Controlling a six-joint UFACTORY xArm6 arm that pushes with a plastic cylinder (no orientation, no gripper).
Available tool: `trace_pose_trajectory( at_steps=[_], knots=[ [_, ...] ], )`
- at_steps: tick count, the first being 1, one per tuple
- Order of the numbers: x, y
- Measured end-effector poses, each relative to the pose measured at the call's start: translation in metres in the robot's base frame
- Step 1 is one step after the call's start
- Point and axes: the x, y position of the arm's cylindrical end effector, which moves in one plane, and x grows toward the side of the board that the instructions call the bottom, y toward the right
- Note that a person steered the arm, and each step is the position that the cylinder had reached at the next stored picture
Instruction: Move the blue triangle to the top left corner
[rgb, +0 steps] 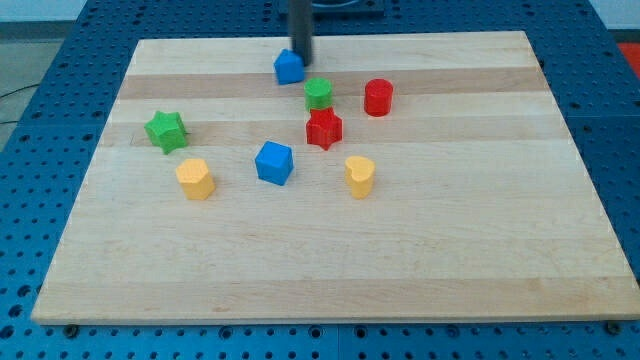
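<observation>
The blue triangle (289, 67) lies near the view's top, a little left of the board's middle. My tip (302, 61) touches or nearly touches its upper right side. The rod rises out of the view's top. The board's (400, 260) top left corner is well to the left of the blue triangle.
A green block (318, 93) and a red cylinder (378, 97) sit right of the triangle. A red star (323, 129), a blue cube (273, 163), a green star (166, 131) and two yellow blocks (195, 179) (359, 176) lie below.
</observation>
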Motion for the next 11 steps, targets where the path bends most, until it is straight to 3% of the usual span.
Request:
trace_pose_trajectory(
  at_steps=[1, 2, 3, 4, 5, 6, 7, 8, 10, 11],
  knots=[
    [0.000, 0.001],
    [0.002, 0.050],
    [0.024, 0.030],
    [0.043, -0.029],
    [0.043, -0.089],
    [0.041, -0.098],
    [0.041, -0.024],
    [0.027, 0.009],
    [0.007, -0.121],
    [0.005, -0.131]
  ],
)
